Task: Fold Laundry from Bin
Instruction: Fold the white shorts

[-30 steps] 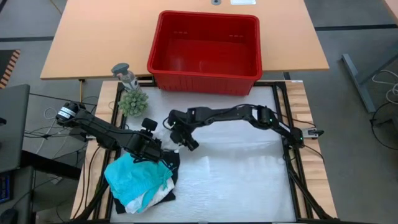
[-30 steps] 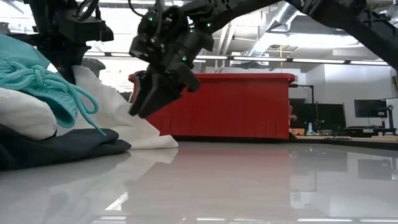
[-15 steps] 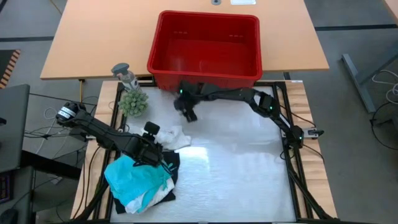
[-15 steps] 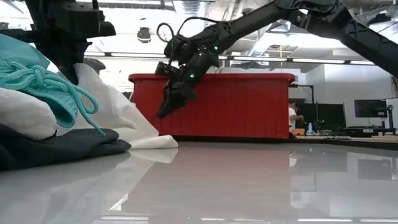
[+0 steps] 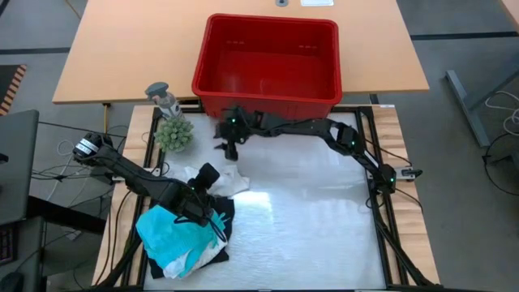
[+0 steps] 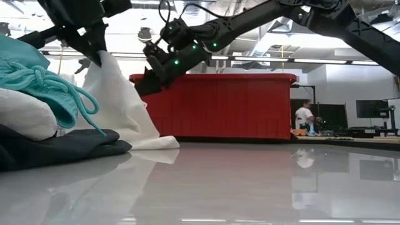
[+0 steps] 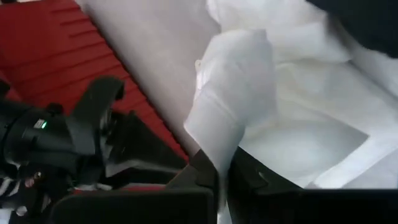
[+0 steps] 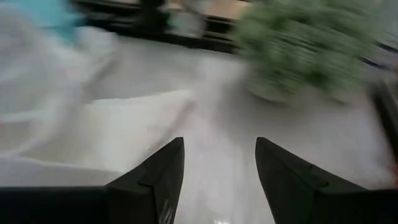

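A white garment (image 5: 233, 180) lies on the white table top left of the middle; one part is raised (image 6: 119, 100). My left gripper (image 5: 214, 182) is shut on that part, just behind a pile of laundry: a teal piece (image 5: 173, 232) lying on white and black ones (image 5: 225, 209). My right gripper (image 5: 226, 149) hangs open and empty in front of the red bin's near wall (image 5: 268, 101), above the table (image 6: 142, 82). The right wrist view shows its two fingers (image 8: 217, 165) apart over bare table. My left gripper pinches a raised fold of the white garment (image 7: 217, 163) between its two shut fingers. The fingers slant down from the table's left side. That part is lifted into a peak (image 6: 106, 57); the rest drapes down slack, with its lower edge (image 6: 153, 142) on the table.
A small green plant (image 5: 173, 133) and a grey-topped bottle (image 5: 162, 96) stand at the table's far left, close to my right gripper. The bin sits on a wooden table beyond. The table's middle and right (image 5: 316, 219) are bare.
My right gripper has gone from beside the white garment toward the far edge and the bin, rising and rolling as it went. My left gripper has turned and tipped up and shifted slightly right, drawing the held part of the white garment higher; the garment's lower edge stays on the table.
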